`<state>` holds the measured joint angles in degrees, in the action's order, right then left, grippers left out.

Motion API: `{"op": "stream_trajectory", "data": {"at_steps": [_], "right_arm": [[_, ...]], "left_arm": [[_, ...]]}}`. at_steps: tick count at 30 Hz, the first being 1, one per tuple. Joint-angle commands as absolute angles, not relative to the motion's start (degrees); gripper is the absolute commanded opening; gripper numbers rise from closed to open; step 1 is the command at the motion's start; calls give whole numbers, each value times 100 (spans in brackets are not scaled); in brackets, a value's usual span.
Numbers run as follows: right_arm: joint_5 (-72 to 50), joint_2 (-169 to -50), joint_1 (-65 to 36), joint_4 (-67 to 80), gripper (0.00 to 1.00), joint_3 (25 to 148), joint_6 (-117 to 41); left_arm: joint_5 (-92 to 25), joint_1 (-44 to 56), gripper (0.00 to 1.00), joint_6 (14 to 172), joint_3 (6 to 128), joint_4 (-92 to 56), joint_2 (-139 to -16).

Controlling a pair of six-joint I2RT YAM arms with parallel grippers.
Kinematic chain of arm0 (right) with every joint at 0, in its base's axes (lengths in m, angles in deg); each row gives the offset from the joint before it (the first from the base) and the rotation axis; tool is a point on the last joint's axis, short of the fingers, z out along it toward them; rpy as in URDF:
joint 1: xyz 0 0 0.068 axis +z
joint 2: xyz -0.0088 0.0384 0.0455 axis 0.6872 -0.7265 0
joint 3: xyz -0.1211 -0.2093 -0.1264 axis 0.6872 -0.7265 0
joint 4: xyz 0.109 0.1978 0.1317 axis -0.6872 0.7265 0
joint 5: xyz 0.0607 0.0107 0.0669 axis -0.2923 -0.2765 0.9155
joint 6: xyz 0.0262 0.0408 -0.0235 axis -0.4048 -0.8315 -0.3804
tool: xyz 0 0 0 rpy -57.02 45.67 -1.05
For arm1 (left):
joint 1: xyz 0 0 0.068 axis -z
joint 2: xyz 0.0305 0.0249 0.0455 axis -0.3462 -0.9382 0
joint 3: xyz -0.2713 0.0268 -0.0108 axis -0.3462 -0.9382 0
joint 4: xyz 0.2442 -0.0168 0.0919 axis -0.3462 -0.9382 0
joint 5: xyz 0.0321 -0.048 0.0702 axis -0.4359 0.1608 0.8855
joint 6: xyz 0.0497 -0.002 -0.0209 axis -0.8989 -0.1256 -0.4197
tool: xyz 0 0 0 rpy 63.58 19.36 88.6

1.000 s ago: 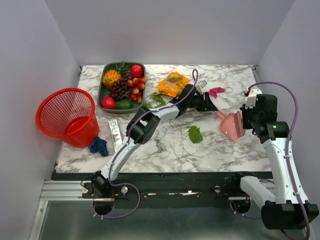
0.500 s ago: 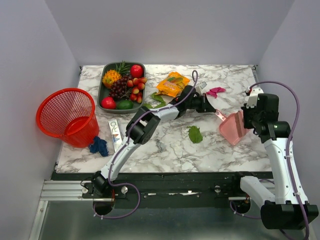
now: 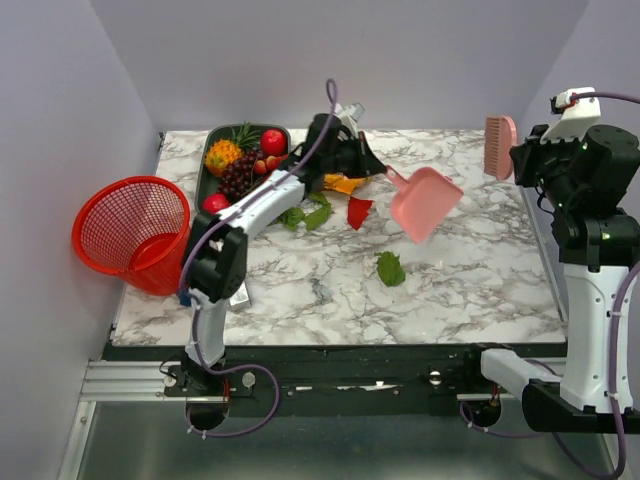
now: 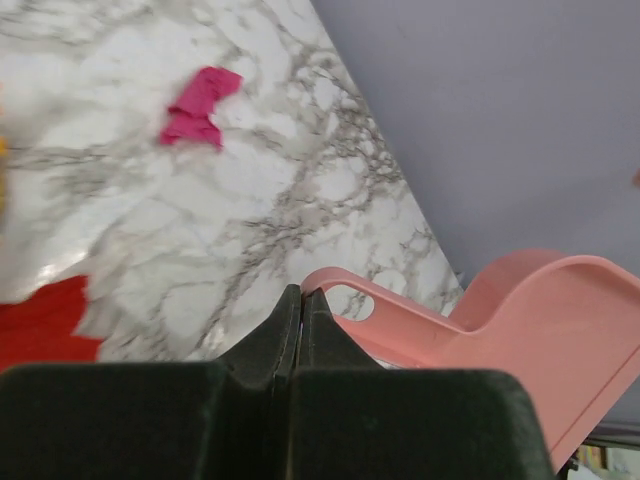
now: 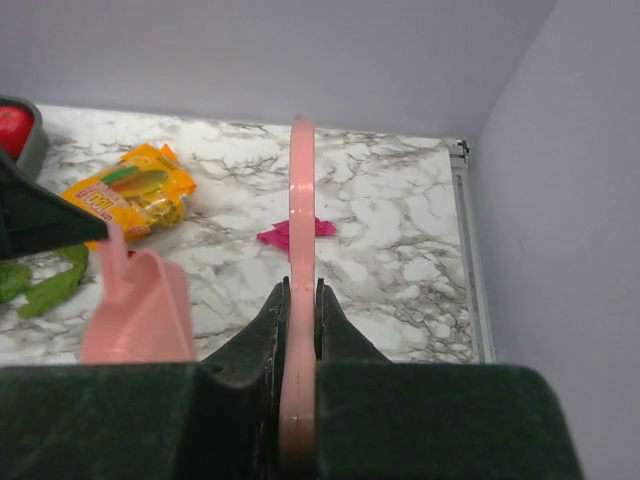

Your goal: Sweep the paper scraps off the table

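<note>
The marble table (image 3: 470,290) fills the scene, with a red mesh basket (image 3: 160,272) off its left edge and a dark fruit tray (image 3: 203,165) at its far left. The left arm stretches over the far middle of the table. The left gripper (image 4: 300,298) is clamped on the end of the handle of the pink dustpan (image 3: 428,203), which hangs tilted in the air to the right of centre. The right arm is raised at the far right. The right gripper (image 5: 300,295) has its fingers pressed to both sides of a pink brush (image 3: 500,147), which is held upright above the table's right edge. An orange snack bag (image 5: 130,200) lies at the far centre, partly hidden by the left arm in the top view.

The paper scraps are all on the table. A red scrap (image 3: 358,212) lies just left of the dustpan. A pair of green scraps (image 3: 305,215) lies beside the tray's near right corner. Another green scrap (image 3: 390,268) sits alone near the centre. A magenta scrap (image 4: 200,100) lies at the far right and is hidden under the dustpan in the top view.
</note>
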<state>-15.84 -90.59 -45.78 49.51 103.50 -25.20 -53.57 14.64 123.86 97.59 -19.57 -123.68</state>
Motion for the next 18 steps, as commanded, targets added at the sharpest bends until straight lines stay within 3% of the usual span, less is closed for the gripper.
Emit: {"op": "stream_trajectory", "data": {"at_steps": [1, 8, 12, 18], "right_arm": [[-1067, -9091, -4605, 4583, 0, 10010, -2810], [-839, -9047, -4605, 4424, 0, 9640, -2837], [-690, -9091, -4605, 4424, 0, 9613, -2915], [-505, -9144, -4605, 4424, 1, 9569, -3021]], "left_arm": [[-4616, 973, 0, 11275, 8915, -3762, -11067], [-3187, 287, 0, 9622, 7554, -5514, -9360], [-1936, 6, 0, 9664, 6771, -5867, -8507], [-1608, -504, 0, 10121, 5874, -6113, -7960]]}}
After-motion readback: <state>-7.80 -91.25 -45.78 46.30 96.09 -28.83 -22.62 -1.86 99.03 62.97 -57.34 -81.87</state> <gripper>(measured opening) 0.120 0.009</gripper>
